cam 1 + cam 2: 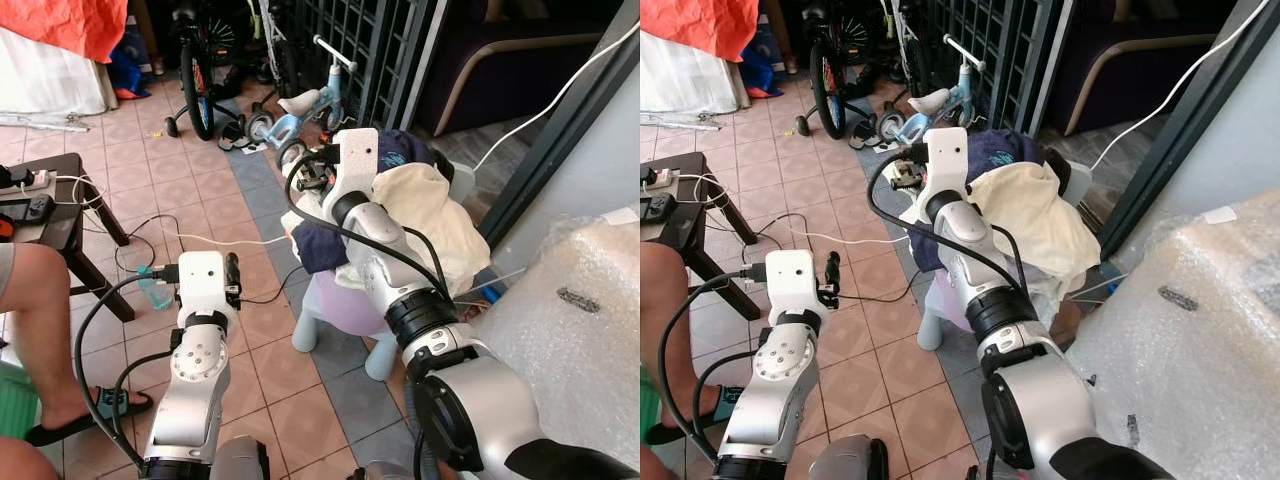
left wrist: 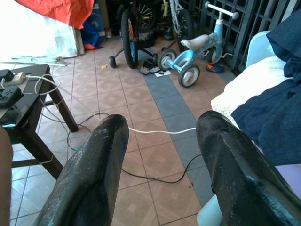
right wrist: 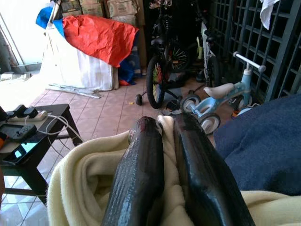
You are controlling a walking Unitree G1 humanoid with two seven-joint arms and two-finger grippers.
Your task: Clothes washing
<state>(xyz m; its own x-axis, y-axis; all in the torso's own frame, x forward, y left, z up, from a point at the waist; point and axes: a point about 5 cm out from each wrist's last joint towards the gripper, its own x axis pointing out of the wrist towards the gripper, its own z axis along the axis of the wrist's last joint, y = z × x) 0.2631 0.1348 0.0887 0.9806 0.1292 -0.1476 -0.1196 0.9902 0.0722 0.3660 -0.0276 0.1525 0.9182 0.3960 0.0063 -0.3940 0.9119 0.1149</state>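
Cream cloth [image 3: 84,188] is pinched in the right tool [image 3: 164,141] atop the stool's pile; left tool [image 2: 162,155] gapes at nine o'clock. Washing barely begun.

I see a fluffy cream terry-cloth towel [image 3: 94,188] and a matt navy cloth garment [image 3: 263,146] on a smooth pale plastic stool [image 1: 318,320]. My right gripper [image 3: 169,136] has glossy black fingers. The floor [image 1: 250,340] is matt terracotta tile. Crinkly clear bubble wrap [image 1: 570,320] shines.
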